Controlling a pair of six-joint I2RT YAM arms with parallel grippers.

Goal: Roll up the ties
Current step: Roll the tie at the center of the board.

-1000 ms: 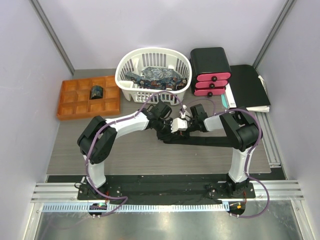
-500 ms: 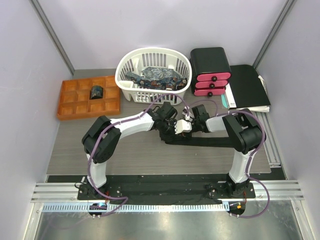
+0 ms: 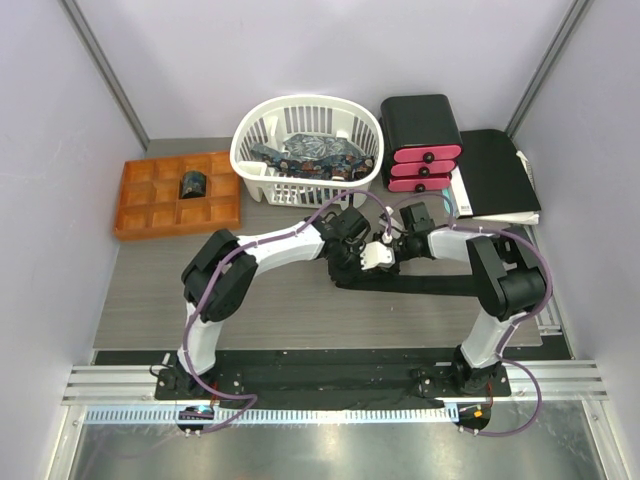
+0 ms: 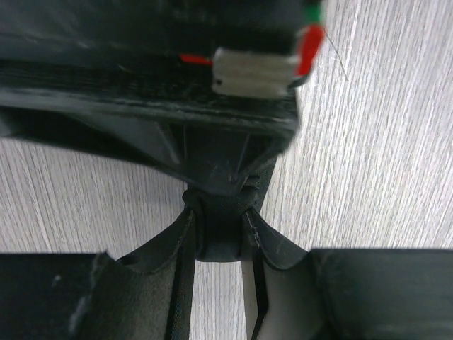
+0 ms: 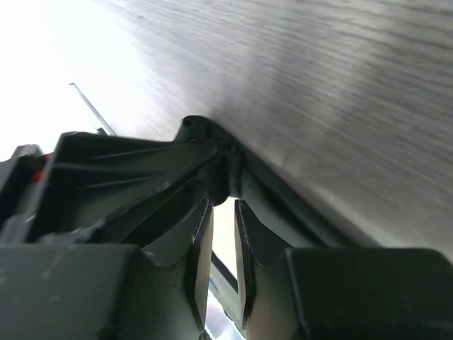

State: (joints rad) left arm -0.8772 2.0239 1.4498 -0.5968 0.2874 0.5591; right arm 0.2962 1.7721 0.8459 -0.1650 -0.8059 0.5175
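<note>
Limp black tie (image 3: 432, 287) before basket (image 3: 238, 150), grip at end: left claw (image 4: 219, 216) pinches it, right claw (image 5: 223, 210) barely ajar, empty.

Operator, your black tie (image 3: 430, 287) lies flat on the desk (image 3: 150, 290) as one long dark strip. It runs from the middle of the desk out to the right, with no coil showing along its visible length. The dark blue patterned ties (image 3: 310, 155) lie heaped and unrolled in the white basket (image 3: 240, 150) at the back. One rolled tie (image 3: 191, 185), a small dark coil, sits in a middle-row compartment of the orange tray (image 3: 125, 215), far left.
</note>
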